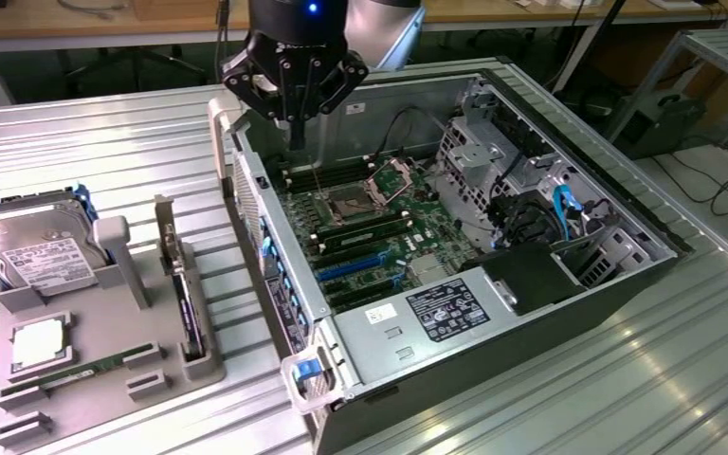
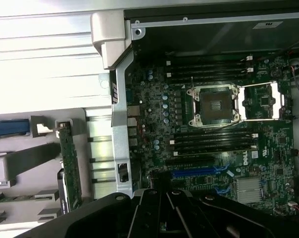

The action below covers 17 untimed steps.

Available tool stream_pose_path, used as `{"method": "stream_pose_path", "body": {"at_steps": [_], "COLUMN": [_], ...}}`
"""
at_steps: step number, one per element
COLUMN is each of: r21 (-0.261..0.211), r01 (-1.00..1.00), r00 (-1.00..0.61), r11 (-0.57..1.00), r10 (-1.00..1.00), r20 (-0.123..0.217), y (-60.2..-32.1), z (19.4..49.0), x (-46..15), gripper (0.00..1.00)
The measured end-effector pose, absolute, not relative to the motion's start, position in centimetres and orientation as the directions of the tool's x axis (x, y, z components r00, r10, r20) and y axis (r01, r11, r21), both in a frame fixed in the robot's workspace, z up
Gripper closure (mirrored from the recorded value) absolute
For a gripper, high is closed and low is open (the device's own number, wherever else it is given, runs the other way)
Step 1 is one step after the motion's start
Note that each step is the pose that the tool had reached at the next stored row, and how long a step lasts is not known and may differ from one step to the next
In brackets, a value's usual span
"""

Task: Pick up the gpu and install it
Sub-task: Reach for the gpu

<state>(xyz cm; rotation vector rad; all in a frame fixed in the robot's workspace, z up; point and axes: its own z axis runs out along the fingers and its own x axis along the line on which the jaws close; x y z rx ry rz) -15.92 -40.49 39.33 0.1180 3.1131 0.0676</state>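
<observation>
Jaws pressed together on nothing, the gripper (image 1: 299,131) hangs over the rear edge of the open computer case (image 1: 617,275), well apart from the gpu (image 1: 189,305). That card stands on its long edge in a slot of the grey parts tray (image 1: 111,384) on the exterior view's left, between the case and a hard drive (image 1: 35,251). The drive's white label and the power supply's black label (image 1: 443,308) carry print too small to read.

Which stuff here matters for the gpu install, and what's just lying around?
Job: gpu, gripper over the open computer case, blue expansion slots.
Lying about: hard drive, memory stick, processor chip, all in the grey holder.
</observation>
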Motion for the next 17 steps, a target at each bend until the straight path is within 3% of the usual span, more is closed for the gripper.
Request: {"method": "stream_pose_path", "body": {"at_steps": [17], "r21": [0.044], "r01": [0.075], "r00": [-0.997], "r11": [0.996], "r10": [0.076], "r20": [-0.024], "y": [-40.60], "z": [39.33], "x": [-16.30], "gripper": [0.89]}}
